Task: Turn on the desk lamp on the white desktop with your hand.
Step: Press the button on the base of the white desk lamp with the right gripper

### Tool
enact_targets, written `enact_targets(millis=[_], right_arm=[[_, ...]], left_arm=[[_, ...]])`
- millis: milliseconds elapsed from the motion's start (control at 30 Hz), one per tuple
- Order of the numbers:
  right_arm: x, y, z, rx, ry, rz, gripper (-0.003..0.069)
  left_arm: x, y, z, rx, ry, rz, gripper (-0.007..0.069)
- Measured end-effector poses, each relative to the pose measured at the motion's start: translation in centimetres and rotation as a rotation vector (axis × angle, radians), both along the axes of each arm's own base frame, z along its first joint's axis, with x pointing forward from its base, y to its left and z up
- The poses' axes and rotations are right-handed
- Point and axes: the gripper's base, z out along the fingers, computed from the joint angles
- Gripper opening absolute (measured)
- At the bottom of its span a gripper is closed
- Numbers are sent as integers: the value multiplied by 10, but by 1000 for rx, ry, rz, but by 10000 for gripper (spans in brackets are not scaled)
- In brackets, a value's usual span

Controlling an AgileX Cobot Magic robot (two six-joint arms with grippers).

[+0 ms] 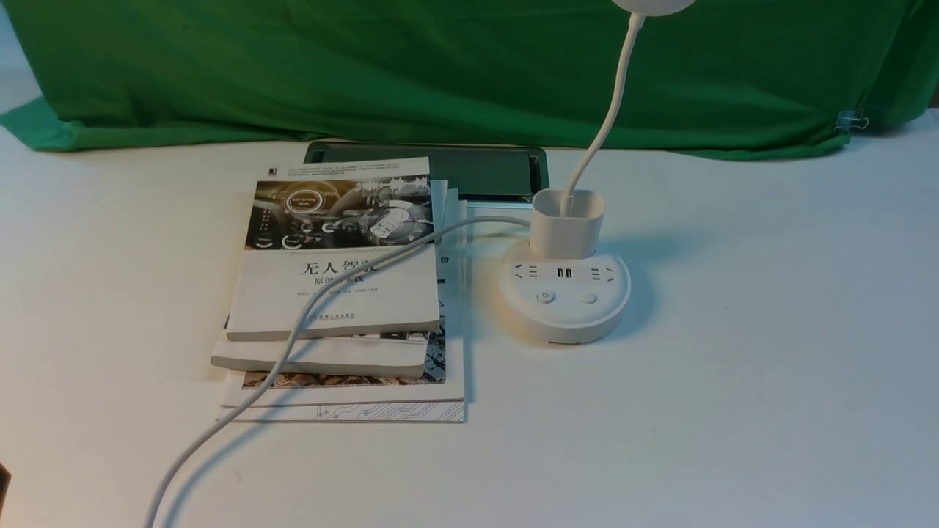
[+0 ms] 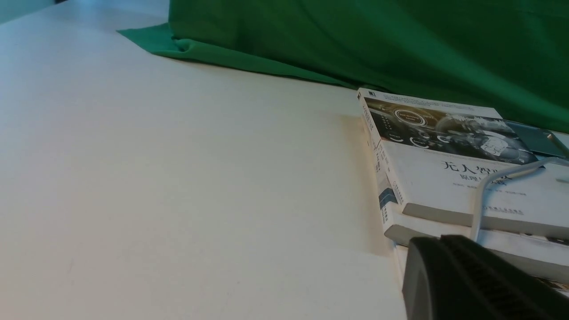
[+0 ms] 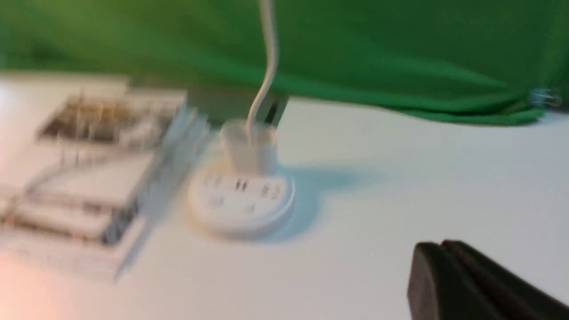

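Observation:
The desk lamp [image 1: 565, 293] stands on the white desktop [image 1: 770, 352], right of centre. Its round base has sockets, USB ports and two buttons [image 1: 545, 297]. A cup-shaped holder [image 1: 566, 220] and a thin gooseneck [image 1: 609, 117] rise from the base, and the head is cut off by the top edge. Neither hand shows in the front view. My left gripper [image 2: 439, 240] is shut and empty, low beside the books. My right gripper [image 3: 440, 245] is shut and empty above bare desktop, apart from the blurred lamp [image 3: 242, 202].
A stack of white-covered books [image 1: 337, 293] lies left of the lamp. A loose white cable [image 1: 293, 337] runs across it to the front edge. A dark flat panel [image 1: 469, 170] lies behind the books. Green cloth [image 1: 440, 66] hangs across the back.

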Motion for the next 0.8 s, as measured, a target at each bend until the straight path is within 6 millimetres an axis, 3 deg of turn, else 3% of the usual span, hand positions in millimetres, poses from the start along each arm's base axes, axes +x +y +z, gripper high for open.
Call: enact_targets(millis=[67, 133, 200, 233, 333, 433, 633, 800], right_arm=[[26, 11, 12, -98, 94, 85, 28], [52, 21, 11, -161, 185, 139, 28], [82, 33, -1, -217, 292, 192, 29], [85, 34, -2, -220, 300, 196, 29], [124, 61, -27, -288, 430, 283, 29], [150, 85, -52, -363, 504, 339, 27], [190, 114, -97, -446, 614, 385, 27], [220, 138, -118, -464, 633, 411, 27]], left_arm=[[0, 0, 0, 0, 0, 0, 21], [0, 0, 0, 0, 0, 0, 21], [0, 0, 0, 0, 0, 0, 21], [0, 0, 0, 0, 0, 0, 21], [0, 0, 0, 0, 0, 0, 21], [0, 0, 0, 0, 0, 0, 21], [0, 0, 0, 0, 0, 0, 21], [0, 0, 0, 0, 0, 0, 21]])
